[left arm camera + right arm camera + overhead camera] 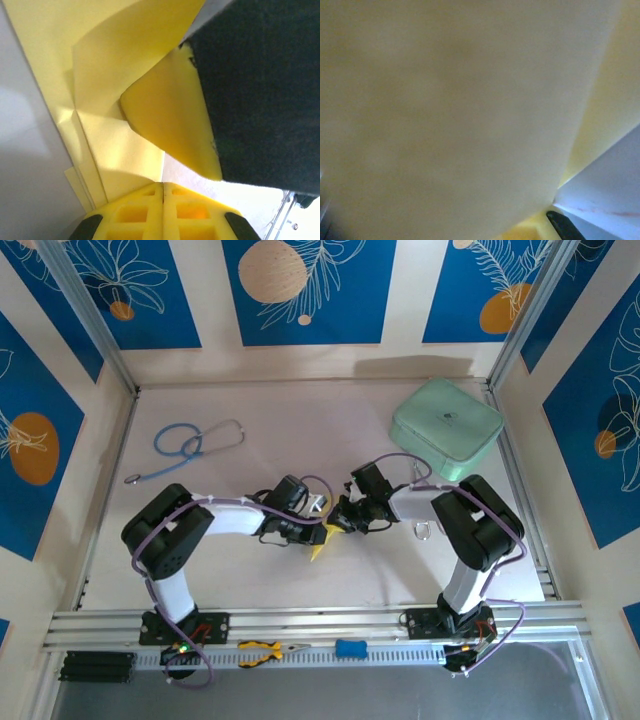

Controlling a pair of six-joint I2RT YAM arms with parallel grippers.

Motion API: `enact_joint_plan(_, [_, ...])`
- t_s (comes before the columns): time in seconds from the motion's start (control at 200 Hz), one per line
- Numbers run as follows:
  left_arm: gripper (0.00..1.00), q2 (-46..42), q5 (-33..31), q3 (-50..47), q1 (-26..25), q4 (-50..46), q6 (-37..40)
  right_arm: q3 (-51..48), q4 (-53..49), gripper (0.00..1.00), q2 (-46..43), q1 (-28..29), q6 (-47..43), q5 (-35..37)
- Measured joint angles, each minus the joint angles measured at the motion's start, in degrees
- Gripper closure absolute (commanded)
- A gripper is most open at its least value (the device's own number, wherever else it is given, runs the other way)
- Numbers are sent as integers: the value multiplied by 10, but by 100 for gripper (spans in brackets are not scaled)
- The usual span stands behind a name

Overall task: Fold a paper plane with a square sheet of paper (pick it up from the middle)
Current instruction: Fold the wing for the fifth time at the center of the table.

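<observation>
The pale-yellow sheet of paper [321, 543] is partly folded and hangs between my two grippers at the table's middle. My left gripper [314, 524] meets it from the left. In the left wrist view its yellow fingers [150, 210] are pressed together, and the paper's [115, 60] creased edge runs down into their seam. My right gripper [342, 519] comes in from the right; one of its yellow fingers [170, 120] lies against the paper. In the right wrist view the paper [460, 110] is blurred and hides the jaws, apart from a sliver of yellow finger [532, 233].
A mint-green case [446, 427] sits at the back right. A blue stethoscope [190, 445] lies at the back left. A metal tool with finger rings lies under the right arm. Yellow-handled pliers [262, 651] and a blue block [350, 648] rest on the front rail.
</observation>
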Motion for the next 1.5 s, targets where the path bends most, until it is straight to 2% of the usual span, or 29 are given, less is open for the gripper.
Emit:
enact_joint_plan(0.215, [100,0,45,-34,8,56,15,-30,-54,87,-107,-29,-10,37])
enact_joint_plan(0.33, [100,5,63,-35,9,60,19,-43,-57,88,-172,-43,-28,42])
enact_joint_plan(0.42, [100,7,73,-35,12,61,19,-53,-45,89,-188,-42,-41,37])
enact_joint_plan(0.755, [100,11,82,-32,15,60,19,-47,2,90,-90,14,-63,12])
enact_joint_plan(0.985, [100,11,84,-32,16,59,19,-32,22,90,-52,17,-65,17])
enact_joint_plan(1.185, [100,12,84,-32,16,59,19,-34,51,89,-14,-9,-60,11])
enact_joint_plan(1.5, [100,20,101,-30,22,62,18,-38,70,89,-11,-50,-58,5])
